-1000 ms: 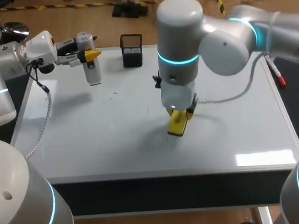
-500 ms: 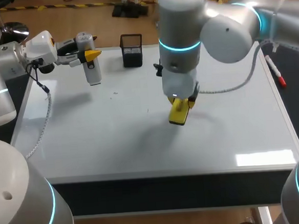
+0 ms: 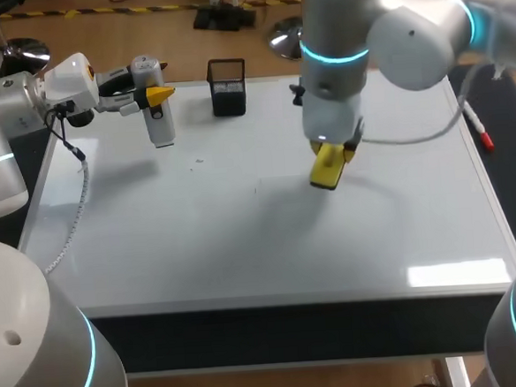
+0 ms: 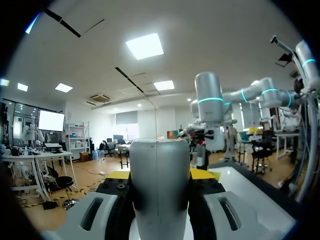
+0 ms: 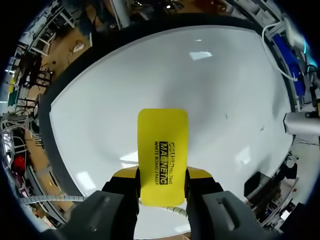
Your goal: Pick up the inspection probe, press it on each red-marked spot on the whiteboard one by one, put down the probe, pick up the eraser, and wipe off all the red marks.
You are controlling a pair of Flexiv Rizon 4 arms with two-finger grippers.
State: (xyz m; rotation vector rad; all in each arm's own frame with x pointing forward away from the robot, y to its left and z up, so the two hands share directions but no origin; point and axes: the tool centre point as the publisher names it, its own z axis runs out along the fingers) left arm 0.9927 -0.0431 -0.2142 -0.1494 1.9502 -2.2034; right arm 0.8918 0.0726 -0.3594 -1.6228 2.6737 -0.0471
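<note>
Currently the right gripper [image 3: 331, 156] is clamped on the yellow magnetic eraser [image 3: 325, 175], held tilted low over the whiteboard [image 3: 200, 251] right of centre, while the left gripper [image 3: 154, 95] grasps the white inspection probe [image 3: 158, 125] upright near the far left corner

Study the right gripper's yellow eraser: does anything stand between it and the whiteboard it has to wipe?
Nothing visible does. The eraser, in the right gripper, is over bare whiteboard; the black holder stands off at the far edge, and the left gripper holds the probe aside.
</note>
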